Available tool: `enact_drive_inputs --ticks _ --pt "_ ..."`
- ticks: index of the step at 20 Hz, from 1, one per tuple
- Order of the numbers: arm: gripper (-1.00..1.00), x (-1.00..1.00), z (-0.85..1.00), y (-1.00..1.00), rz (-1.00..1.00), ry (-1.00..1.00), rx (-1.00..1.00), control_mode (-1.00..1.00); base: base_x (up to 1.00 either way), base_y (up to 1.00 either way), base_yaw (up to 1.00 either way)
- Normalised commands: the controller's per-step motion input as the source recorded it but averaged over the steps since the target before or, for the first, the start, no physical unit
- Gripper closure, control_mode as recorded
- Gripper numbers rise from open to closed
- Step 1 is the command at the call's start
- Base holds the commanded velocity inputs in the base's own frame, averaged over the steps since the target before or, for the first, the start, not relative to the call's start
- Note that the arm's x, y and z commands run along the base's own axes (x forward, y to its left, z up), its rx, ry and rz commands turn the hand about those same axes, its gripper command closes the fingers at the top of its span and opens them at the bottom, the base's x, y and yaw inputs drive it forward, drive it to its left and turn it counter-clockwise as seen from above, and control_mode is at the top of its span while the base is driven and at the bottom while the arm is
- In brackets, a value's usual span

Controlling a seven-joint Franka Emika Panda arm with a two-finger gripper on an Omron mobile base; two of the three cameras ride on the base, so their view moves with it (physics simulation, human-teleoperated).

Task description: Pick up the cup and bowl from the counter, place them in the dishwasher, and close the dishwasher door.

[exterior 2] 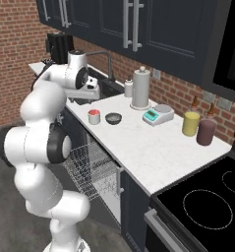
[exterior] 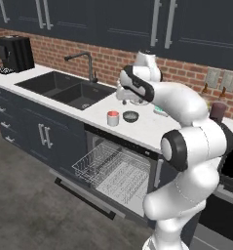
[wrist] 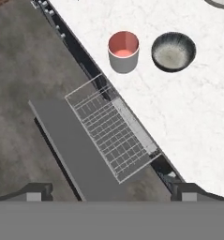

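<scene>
Presently the hand [wrist: 111, 192] hangs open and empty above the counter [wrist: 188, 117]. Cup [wrist: 123, 51] and bowl [wrist: 173, 51] stand side by side, apart, at upper centre; dishwasher door [wrist: 69, 145] down, rack [wrist: 113, 126] extended.

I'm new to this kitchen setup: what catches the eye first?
The dishwasher gapes open under the counter, its wire rack pulled out over the lowered door. Above it, the cup and bowl sit side by side near the counter's front edge.
</scene>
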Motion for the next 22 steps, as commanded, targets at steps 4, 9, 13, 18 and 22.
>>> enact_drive_inputs --ticks 4,9,13,18,22 --pt "-1.0 0.99 -0.43 0.63 0.0 0.0 -0.04 -1.0 0.0 0.0 0.0" --pt "-1.0 0.67 -0.42 0.37 0.0 0.0 -0.03 -1.0 0.0 0.0 0.0" --pt "-1.0 0.47 -0.51 0.04 0.05 -0.01 -0.03 -1.0 0.0 0.0 0.0" --pt "-1.0 0.41 -0.44 0.0 0.06 -0.01 -0.05 -1.0 0.0 0.0 0.0" --pt "-1.0 0.44 -0.48 -0.09 0.01 0.0 -0.08 -1.0 0.0 0.0 0.0"
